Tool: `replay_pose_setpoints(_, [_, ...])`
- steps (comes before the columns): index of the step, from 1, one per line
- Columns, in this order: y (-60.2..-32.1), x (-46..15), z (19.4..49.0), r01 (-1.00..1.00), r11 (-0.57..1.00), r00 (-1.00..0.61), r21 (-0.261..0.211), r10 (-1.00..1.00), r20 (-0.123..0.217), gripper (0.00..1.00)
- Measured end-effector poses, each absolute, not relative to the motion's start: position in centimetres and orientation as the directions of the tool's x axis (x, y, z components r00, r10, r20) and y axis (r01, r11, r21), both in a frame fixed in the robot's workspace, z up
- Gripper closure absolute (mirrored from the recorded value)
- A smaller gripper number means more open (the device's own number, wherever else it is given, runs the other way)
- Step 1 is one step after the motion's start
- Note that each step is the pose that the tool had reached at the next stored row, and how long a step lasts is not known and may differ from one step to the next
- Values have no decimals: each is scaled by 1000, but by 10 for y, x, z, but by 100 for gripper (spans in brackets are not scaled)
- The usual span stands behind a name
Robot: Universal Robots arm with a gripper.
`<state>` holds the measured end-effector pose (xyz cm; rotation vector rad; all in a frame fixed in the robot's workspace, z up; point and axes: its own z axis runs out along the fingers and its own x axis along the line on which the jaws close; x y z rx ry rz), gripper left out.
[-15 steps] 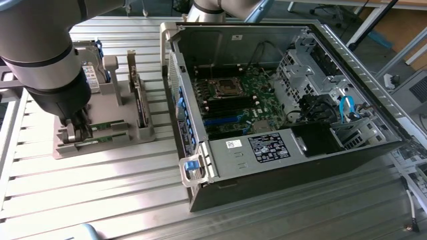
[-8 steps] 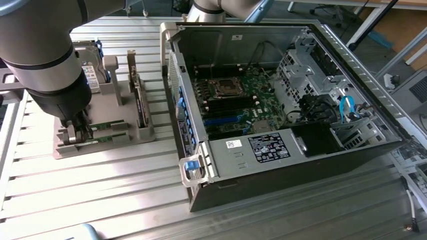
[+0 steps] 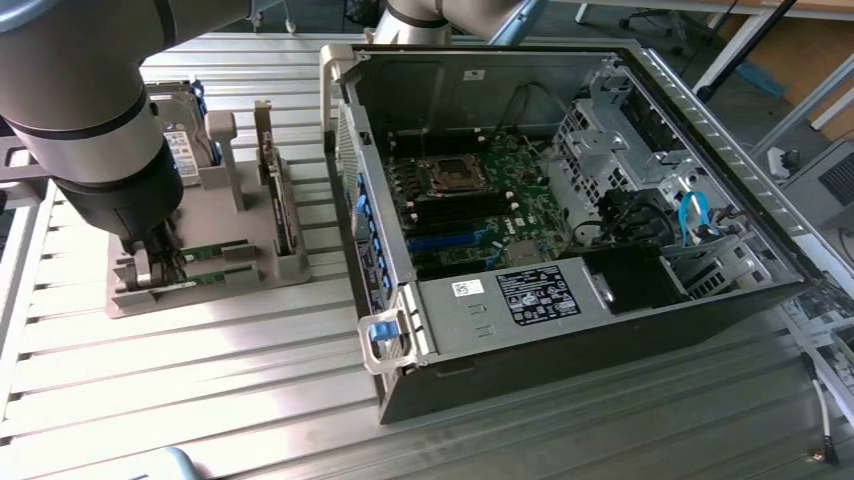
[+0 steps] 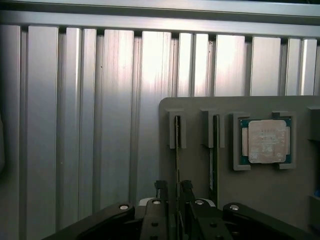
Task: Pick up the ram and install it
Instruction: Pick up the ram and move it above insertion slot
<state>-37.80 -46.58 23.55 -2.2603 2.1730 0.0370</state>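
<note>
Gripper (image 4: 173, 186) is nearly shut astride the ram (image 4: 177, 155); this probably light, stiff, fragile stick is inviting a flat-sided pinch.

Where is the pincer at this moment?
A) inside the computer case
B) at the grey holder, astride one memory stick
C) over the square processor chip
B: the pincer straddles a memory stick standing in the grey holder, well apart from the computer case.
</note>
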Motion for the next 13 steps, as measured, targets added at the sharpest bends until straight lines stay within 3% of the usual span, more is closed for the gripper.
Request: replay_pose_setpoints(13, [-466,-355,235,-999,-40,39,12,-999,-21,76])
